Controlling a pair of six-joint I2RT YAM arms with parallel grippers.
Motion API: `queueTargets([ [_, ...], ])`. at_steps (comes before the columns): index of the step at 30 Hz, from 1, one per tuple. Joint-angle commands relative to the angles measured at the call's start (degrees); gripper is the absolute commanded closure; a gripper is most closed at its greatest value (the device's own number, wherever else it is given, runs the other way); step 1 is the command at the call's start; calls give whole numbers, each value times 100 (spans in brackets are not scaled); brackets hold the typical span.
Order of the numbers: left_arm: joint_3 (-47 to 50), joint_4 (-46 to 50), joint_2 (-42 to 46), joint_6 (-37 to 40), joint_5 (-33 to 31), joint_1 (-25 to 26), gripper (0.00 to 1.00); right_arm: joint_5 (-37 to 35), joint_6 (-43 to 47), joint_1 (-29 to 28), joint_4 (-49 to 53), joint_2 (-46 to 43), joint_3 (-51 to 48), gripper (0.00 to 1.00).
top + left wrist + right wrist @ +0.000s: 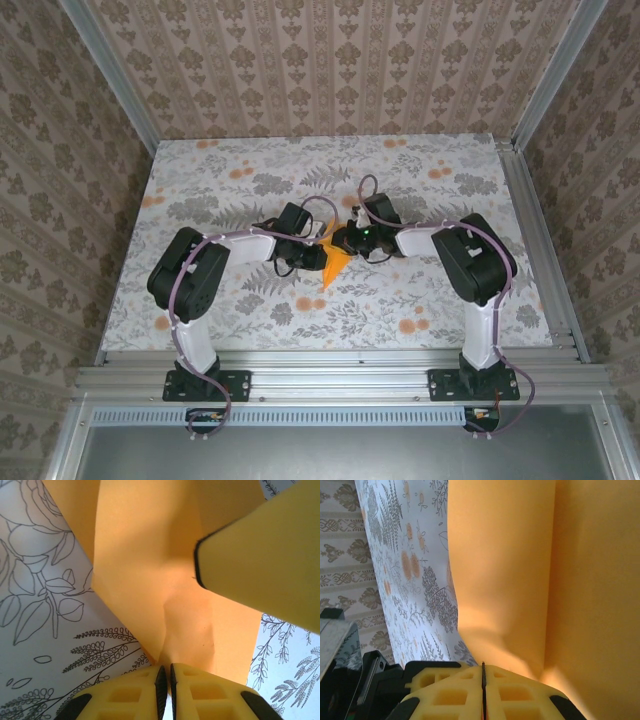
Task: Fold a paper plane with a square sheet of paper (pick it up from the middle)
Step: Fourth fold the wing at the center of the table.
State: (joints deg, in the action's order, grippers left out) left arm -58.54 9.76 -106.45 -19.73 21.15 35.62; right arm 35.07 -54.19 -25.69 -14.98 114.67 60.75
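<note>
The square sheet of paper (335,268) is bright orange and folded to a point that hangs toward the near edge, between the two grippers at the table's middle. My left gripper (320,258) comes in from the left. In the left wrist view its yellow fingers (130,695) are shut on the sheet's lower edge (150,555), jaws almost touching. My right gripper (345,243) meets it from the right. In the right wrist view it (483,680) is shut where the creased sheet (520,555) runs down into the jaws. One right fingertip (265,550) lies across the sheet.
The floral tablecloth (250,170) covers the table, with small orange printed flowers (410,325) scattered on it. Patterned walls stand on three sides, and aluminium rails (340,365) run along the near edge by the arm bases.
</note>
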Motion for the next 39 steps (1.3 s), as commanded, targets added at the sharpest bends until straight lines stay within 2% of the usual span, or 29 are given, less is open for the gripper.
queueTargets([
  [1,83,97,-471,197,-487,86,85,132,36,-22,118,237,290,89],
  [11,100,18,-561,213,-454,120,86,-37,253,-83,771,573,851,88],
  [23,115,-43,-419,163,-245,117,85,-597,592,-191,1687,956,1373,88],
  [31,70,-36,50,-11,-102,121,81,-858,833,-278,2194,1114,1597,88],
  [39,91,85,822,-170,-225,138,73,-1042,974,-325,2423,1224,1650,88],
])
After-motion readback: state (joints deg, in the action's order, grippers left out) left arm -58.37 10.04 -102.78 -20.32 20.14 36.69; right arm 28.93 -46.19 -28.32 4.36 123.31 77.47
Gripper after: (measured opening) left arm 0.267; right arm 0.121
